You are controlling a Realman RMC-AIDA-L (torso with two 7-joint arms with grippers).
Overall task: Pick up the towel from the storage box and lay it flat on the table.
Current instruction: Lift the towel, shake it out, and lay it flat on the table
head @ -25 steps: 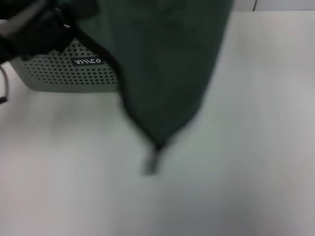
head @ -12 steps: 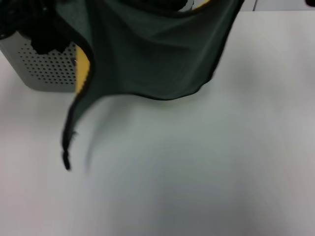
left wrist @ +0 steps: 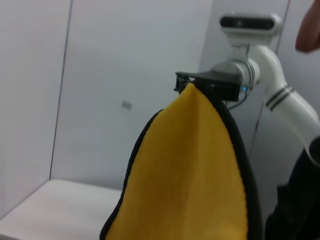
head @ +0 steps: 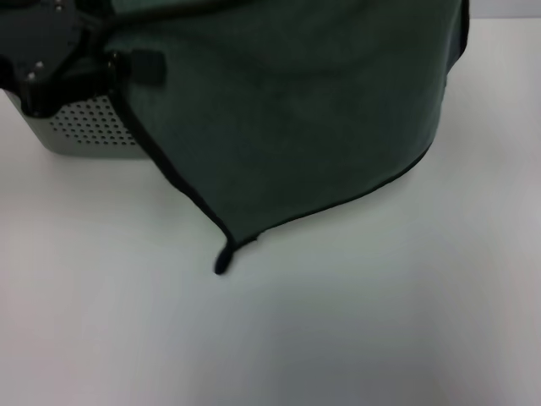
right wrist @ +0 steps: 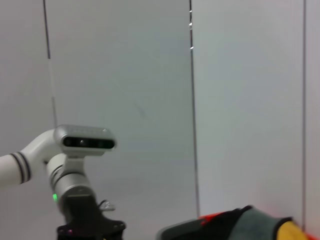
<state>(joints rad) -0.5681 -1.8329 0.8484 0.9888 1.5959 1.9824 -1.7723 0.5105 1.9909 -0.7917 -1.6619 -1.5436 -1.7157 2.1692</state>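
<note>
Hanging over white table [head: 406,321], towel [head: 296,118] gripped by both grippers, grey-panelled walls behind.

No readable text anywhere (storage box [head: 84,135] label hidden behind towel [head: 287,118]).

Pale panelled wall [right wrist: 240,100] with thin vertical seams.
</note>
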